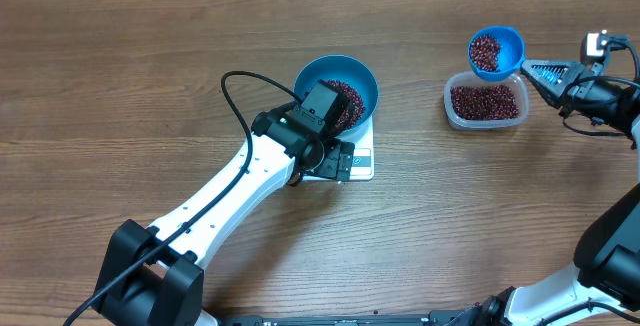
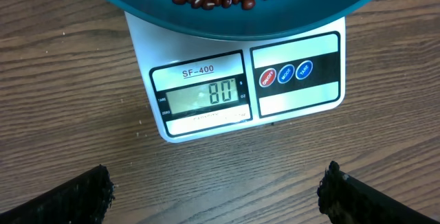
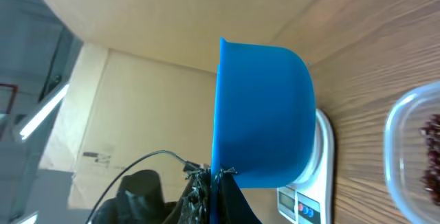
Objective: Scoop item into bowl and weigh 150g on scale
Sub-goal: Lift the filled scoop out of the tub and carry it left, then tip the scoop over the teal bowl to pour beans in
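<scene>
Left tool (image 2: 216, 183) gaping, empty, hovering by the scale (image 2: 206, 124), reading maybe 80. Right tool (image 1: 535, 67) clamped on partly filled scoop (image 1: 517, 54) near the tabletop's (image 1: 150, 86) right edge; any tilt could spill beans (image 1: 485, 54).

**Tub and scoop at the right side**

A clear tub (image 1: 486, 126) is seen on the wooden tabletop (image 1: 150, 56). A small blue scoop (image 1: 513, 50) is seen at its far edge, overlapping the rim in the overhead view.
</scene>
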